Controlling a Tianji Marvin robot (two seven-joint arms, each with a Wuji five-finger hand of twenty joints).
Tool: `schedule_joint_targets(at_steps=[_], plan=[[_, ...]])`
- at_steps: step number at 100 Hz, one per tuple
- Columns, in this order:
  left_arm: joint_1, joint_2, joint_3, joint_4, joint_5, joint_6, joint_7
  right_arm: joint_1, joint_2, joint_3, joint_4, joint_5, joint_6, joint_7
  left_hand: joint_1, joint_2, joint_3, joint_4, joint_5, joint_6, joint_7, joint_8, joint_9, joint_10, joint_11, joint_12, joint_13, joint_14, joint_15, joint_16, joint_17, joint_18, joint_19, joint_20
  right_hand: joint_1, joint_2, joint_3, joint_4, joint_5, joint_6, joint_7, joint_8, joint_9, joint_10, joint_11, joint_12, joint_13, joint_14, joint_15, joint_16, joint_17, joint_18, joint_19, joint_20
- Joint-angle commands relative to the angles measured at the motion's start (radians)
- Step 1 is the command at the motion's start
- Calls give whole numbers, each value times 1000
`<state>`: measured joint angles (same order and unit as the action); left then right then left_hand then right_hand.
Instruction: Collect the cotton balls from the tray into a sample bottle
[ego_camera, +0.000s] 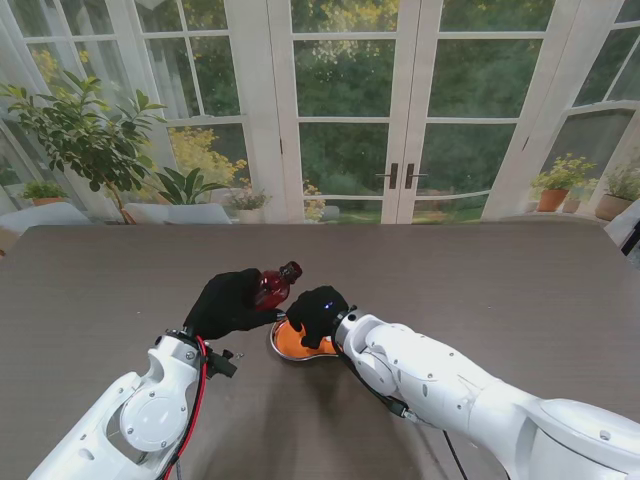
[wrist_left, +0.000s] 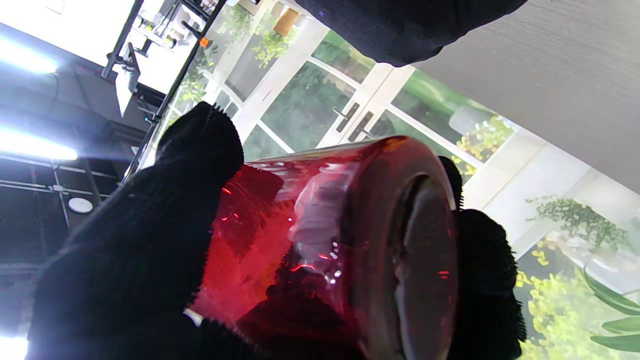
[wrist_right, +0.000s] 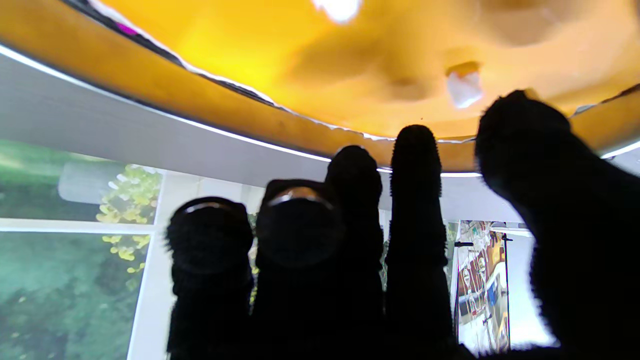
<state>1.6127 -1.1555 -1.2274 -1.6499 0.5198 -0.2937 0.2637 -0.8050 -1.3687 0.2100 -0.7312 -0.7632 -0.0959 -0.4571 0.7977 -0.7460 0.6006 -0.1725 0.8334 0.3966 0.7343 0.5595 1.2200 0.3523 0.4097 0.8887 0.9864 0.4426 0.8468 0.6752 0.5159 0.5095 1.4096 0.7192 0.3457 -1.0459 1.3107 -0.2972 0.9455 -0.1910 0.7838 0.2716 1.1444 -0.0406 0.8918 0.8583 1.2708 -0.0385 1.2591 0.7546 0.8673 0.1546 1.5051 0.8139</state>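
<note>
Worktop: the broad grey-brown worktop (ego_camera: 480, 280) carries the tray near me, at centre.
Tray: shallow kidney-shaped orange tray (ego_camera: 290, 342), partly under my right hand.
Left hand: black-gloved left hand (ego_camera: 228, 303) grips the dark red translucent sample bottle (ego_camera: 272, 285), tilted with its neck toward the right hand.
Right hand: black-gloved right hand (ego_camera: 318, 313) hovers over the tray, fingers apart, holding nothing.
Cotton: one small white cotton ball (wrist_right: 464, 89) lies in the tray, beside the fingertips.
Technique: I'd pinch it lightly, keeping the bottle mouth close.
</note>
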Motion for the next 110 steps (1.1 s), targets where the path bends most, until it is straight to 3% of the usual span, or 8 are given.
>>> schedule_joint_targets(at_steps=[1,16,42,68,80,110], plan=[[3,-2,0,-9,0,1,-18,-1,-4,-3,0,-6,-3,14,279,211,205,12,123,-198,124,16,48,-40,13,3,19,57,27,6,-37,-12,-38,-4,5,-41,63,-15,12,-6,4,-26,30,-23,25,17,50,-25,40,14,21,19,67,-6],[2,-1,3,-10,-3,4,-23,5,-9,-15,14,-7,-7,12,278,212,205,12,123,-199,124,16,48,-42,14,3,19,57,27,6,-38,-11,-38,-4,8,-37,62,-14,13,-1,-6,-27,32,-24,24,19,50,-26,44,15,22,19,68,-6],[4,-1,4,-15,-5,7,-26,11,-20,-33,45,-5,-16,3,279,211,206,12,122,-197,124,16,47,-40,14,4,17,58,27,6,-39,-9,-39,-3,20,-46,57,-50,33,-2,10,-52,45,-25,24,22,50,-29,56,20,25,22,71,-6],[4,-1,5,-17,-6,10,-28,13,-29,-44,67,0,-32,-3,277,211,206,11,122,-199,125,17,47,-40,14,4,17,57,27,6,-40,-10,-39,-3,40,-46,53,-98,43,-5,62,-106,73,-30,23,23,50,-22,70,26,30,26,73,-7],[4,0,5,-18,-6,10,-31,11,-22,-41,53,-3,-32,6,278,210,207,12,122,-196,125,16,46,-40,14,4,17,57,27,6,-40,-10,-39,-3,67,-28,42,-127,32,-14,152,-173,88,-33,17,25,49,-21,79,30,30,29,73,-7],[6,0,5,-21,-8,13,-34,11,-21,-41,54,-2,-44,5,277,212,206,11,121,-197,124,16,45,-40,14,4,15,58,27,7,-43,-11,-41,-3,82,26,29,-124,19,-28,231,-221,104,-33,13,24,49,-17,89,33,31,33,76,-7]])
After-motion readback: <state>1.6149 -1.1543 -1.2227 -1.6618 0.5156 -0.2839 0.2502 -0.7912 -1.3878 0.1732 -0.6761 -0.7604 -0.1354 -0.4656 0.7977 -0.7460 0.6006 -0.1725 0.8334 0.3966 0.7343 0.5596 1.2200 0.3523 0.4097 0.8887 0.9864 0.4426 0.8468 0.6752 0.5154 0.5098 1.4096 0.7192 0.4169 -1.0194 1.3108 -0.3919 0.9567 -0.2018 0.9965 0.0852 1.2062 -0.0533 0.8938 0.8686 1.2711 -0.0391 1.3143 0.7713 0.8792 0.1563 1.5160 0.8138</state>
